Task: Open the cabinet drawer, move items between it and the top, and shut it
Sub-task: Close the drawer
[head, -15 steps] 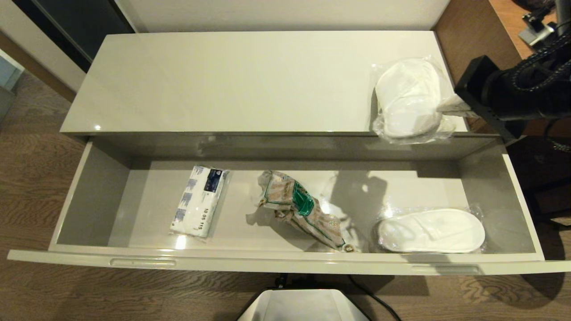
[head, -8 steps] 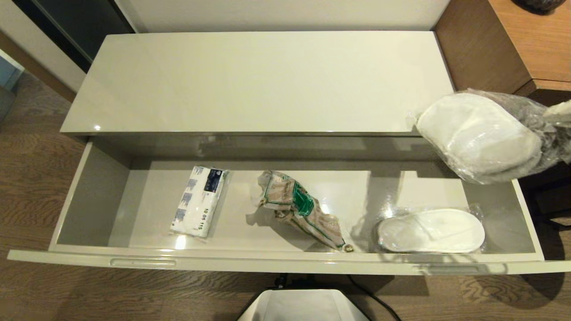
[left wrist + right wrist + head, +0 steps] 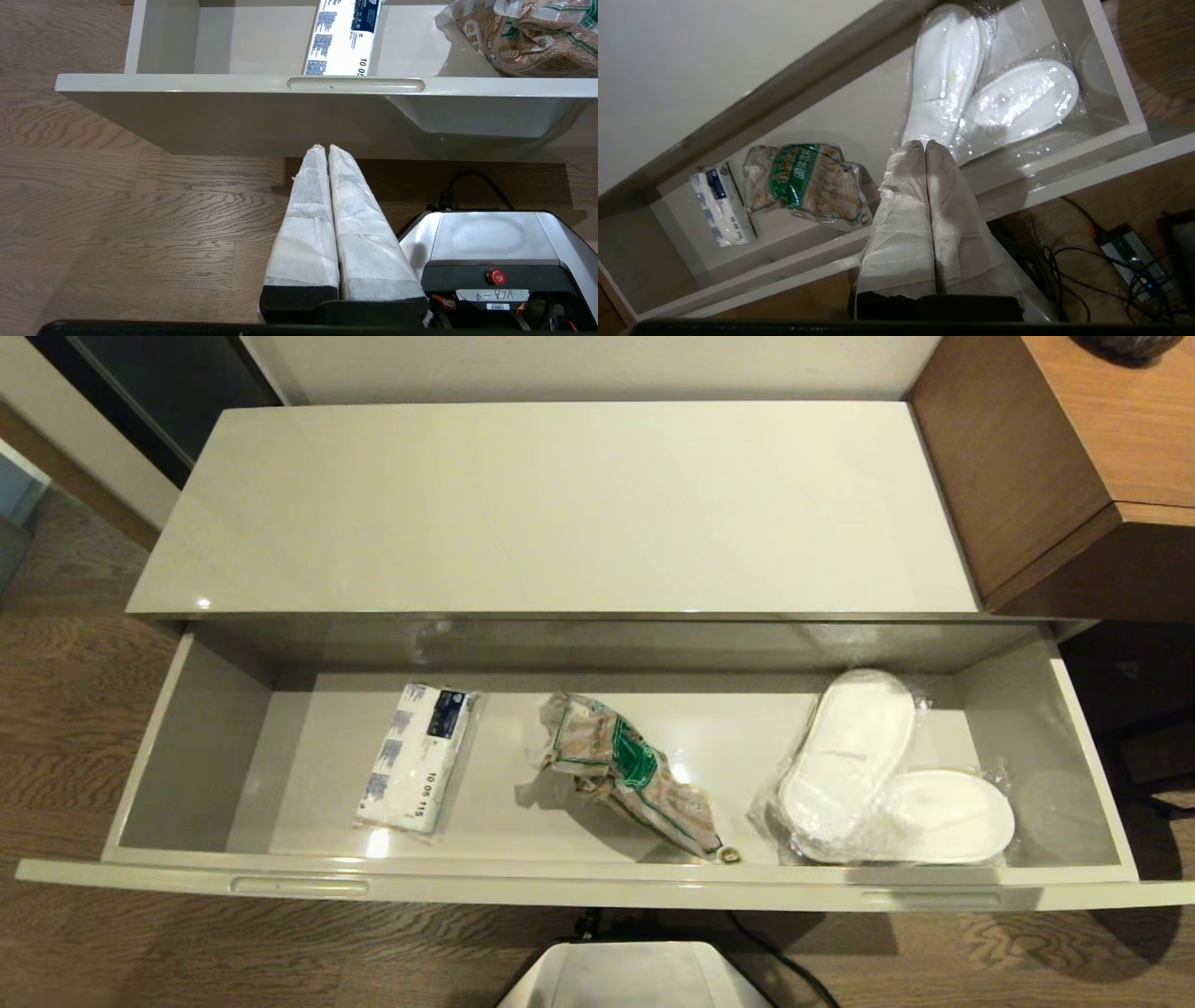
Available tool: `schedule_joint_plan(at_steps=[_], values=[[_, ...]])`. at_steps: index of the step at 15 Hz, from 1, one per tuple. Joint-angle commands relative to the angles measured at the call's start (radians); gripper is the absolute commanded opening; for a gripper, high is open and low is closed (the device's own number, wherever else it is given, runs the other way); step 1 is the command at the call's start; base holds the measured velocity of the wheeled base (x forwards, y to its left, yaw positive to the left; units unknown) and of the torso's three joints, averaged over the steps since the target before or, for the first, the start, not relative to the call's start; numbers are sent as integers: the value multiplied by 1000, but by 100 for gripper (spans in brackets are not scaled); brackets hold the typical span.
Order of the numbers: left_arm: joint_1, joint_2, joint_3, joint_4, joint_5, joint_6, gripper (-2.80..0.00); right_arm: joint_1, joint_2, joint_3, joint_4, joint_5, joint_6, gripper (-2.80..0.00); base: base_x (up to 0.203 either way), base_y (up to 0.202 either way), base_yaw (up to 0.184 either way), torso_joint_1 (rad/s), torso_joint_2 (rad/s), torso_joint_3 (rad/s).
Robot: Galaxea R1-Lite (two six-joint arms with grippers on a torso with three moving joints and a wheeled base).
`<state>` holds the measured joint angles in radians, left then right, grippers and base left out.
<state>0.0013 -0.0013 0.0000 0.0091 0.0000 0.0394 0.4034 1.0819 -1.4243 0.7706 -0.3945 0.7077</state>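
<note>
The cabinet drawer (image 3: 597, 889) stands pulled fully out. At its right end two bagged white slippers lie overlapping: one slipper bag (image 3: 845, 751) (image 3: 945, 70) rests partly over the other slipper bag (image 3: 948, 817) (image 3: 1024, 100). The brown packet with the green label (image 3: 630, 770) (image 3: 805, 184) (image 3: 523, 37) lies in the drawer's middle. The top (image 3: 560, 504) is bare. My right gripper (image 3: 924, 144) is shut and empty, hovering above the drawer's front rim near the slippers. My left gripper (image 3: 325, 148) is shut and empty, low in front of the drawer face, below its left handle recess (image 3: 356, 84).
A white tissue pack with a dark blue label (image 3: 415, 756) (image 3: 343, 37) lies in the drawer's left part. A brown wood-grain desk (image 3: 1074, 457) adjoins the cabinet on the right. My base (image 3: 635, 975) sits below the drawer front, and cables (image 3: 1101, 266) lie on the floor.
The slipper bag that lay on the top's right end was carried off it and now lies in the drawer over the other slipper bag. The right arm has left the head view.
</note>
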Motion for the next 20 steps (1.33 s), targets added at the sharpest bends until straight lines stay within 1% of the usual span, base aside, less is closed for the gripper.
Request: schedule_joint_plan(at_steps=[1, 4, 7, 8, 10, 11, 13, 14, 15, 17, 18, 19, 20], values=[[0, 1, 0, 0, 0, 1, -280, 0, -21, 63, -8, -1, 5, -280, 0, 0, 0, 0, 0, 0], [0, 1, 0, 0, 0, 1, -280, 0, -13, 94, -10, 7, 10, -280, 0, 0, 0, 0, 0, 0], [0, 1, 0, 0, 0, 1, -280, 3, -31, 171, -29, 24, 5, -280, 0, 0, 0, 0, 0, 0], [0, 1, 0, 0, 0, 1, -280, 8, -47, 212, -25, 46, -6, -280, 0, 0, 0, 0, 0, 0], [0, 1, 0, 0, 0, 1, -280, 12, -102, 289, -22, 132, -37, -280, 0, 0, 0, 0, 0, 0], [0, 0, 0, 0, 0, 1, -280, 14, -123, 309, -9, 158, -43, -280, 0, 0, 0, 0, 0, 0], [0, 1, 0, 0, 0, 1, -280, 45, -147, 292, 73, 164, -47, -280, 0, 0, 0, 0, 0, 0], [0, 1, 0, 0, 0, 1, -280, 62, -172, 247, 145, 165, -47, -280, 0, 0, 0, 0, 0, 0], [0, 1, 0, 0, 0, 1, -280, 70, -206, 207, 253, 172, -44, -280, 0, 0, 0, 0, 0, 0], [0, 1, 0, 0, 0, 1, -280, 66, -268, 157, 410, 191, -27, -280, 0, 0, 0, 0, 0, 0], [2, 1, 0, 0, 0, 1, -280, 40, -292, 108, 484, 193, -22, -280, 0, 0, 0, 0, 0, 0], [0, 1, 0, 0, 0, 1, -280, -4, -321, 49, 576, 195, -19, -280, 0, 0, 0, 0, 0, 0], [0, 1, 0, 0, 0, 1, -280, -68, -354, -12, 656, 200, -22, -280, 0, 0, 0, 0, 0, 0]])
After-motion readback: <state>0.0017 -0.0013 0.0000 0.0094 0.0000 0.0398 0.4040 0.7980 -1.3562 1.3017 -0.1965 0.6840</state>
